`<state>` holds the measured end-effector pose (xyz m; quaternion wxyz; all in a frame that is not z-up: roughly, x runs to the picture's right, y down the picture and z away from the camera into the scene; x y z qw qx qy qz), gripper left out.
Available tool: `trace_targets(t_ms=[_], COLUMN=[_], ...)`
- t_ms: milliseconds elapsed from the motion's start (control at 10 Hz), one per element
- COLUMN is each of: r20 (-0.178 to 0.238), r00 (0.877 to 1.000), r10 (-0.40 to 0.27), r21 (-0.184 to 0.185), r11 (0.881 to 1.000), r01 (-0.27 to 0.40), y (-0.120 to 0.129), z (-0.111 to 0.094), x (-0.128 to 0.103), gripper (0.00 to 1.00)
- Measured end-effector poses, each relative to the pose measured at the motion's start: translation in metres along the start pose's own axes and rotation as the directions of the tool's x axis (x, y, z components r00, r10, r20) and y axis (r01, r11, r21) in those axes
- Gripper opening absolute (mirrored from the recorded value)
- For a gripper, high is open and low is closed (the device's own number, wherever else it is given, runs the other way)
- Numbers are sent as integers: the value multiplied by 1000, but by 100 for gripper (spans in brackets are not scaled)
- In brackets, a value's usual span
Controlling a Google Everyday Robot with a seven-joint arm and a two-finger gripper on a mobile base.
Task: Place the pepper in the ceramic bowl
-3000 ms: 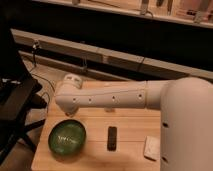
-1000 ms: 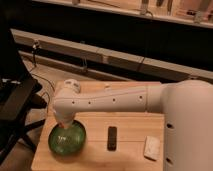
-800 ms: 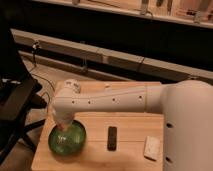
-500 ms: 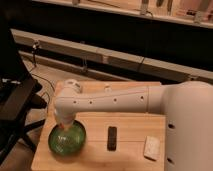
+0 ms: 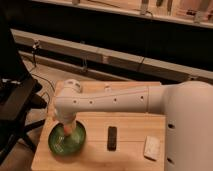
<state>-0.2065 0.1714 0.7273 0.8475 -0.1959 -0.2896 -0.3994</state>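
Note:
The green ceramic bowl [image 5: 56, 146] sits at the front left of the wooden table [image 5: 130, 157]. My white arm [image 5: 115, 102] reaches across the table from the right and bends down over the bowl. My gripper [image 5: 67, 131] points down into the bowl, just above its inside. A small orange-red patch, which looks like the pepper [image 5: 66, 128], shows at the gripper's tip over the bowl's middle. The arm's wrist hides the top of the gripper.
A black oblong object [image 5: 112, 137] lies on the table right of the bowl. A white flat block [image 5: 152, 147] lies further right, near my base. A black chair [image 5: 15, 100] stands left of the table. A dark shelf wall runs behind.
The arm has swung from above the table to over the bowl. In the last second it has barely moved.

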Motion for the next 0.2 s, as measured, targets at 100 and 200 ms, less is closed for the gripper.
trace_targets(t_ms=[100,200], r20=[0,1], r00=[1000,1000], r10=[3,-3], r21=[1,-1], r11=[1000,1000], r01=[-3,3], y=[-1,-3], z=[0,1], x=[3,4], gripper=[80,80])
